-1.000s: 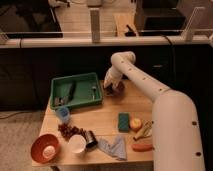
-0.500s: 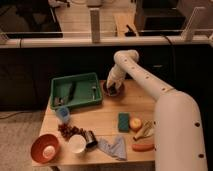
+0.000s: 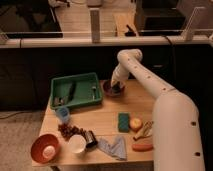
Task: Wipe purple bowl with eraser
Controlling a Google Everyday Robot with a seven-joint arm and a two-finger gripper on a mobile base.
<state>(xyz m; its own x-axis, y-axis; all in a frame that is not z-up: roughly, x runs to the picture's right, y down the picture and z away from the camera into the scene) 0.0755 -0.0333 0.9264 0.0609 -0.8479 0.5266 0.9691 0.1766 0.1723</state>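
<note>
The purple bowl sits at the table's back edge, just right of the green tray. My gripper reaches down from the white arm into the bowl, over its right half. A small dark shape at the gripper's tip inside the bowl may be the eraser, but I cannot make it out for sure. The arm covers the bowl's right rim.
A green tray with utensils lies at the back left. In front are a blue cup, grapes, an orange-red bowl, a white bowl, a blue cloth, a teal sponge, an apple and a banana.
My gripper has shifted a little to the right inside the purple bowl, from its left side toward its right. Nothing else on the table has moved.
</note>
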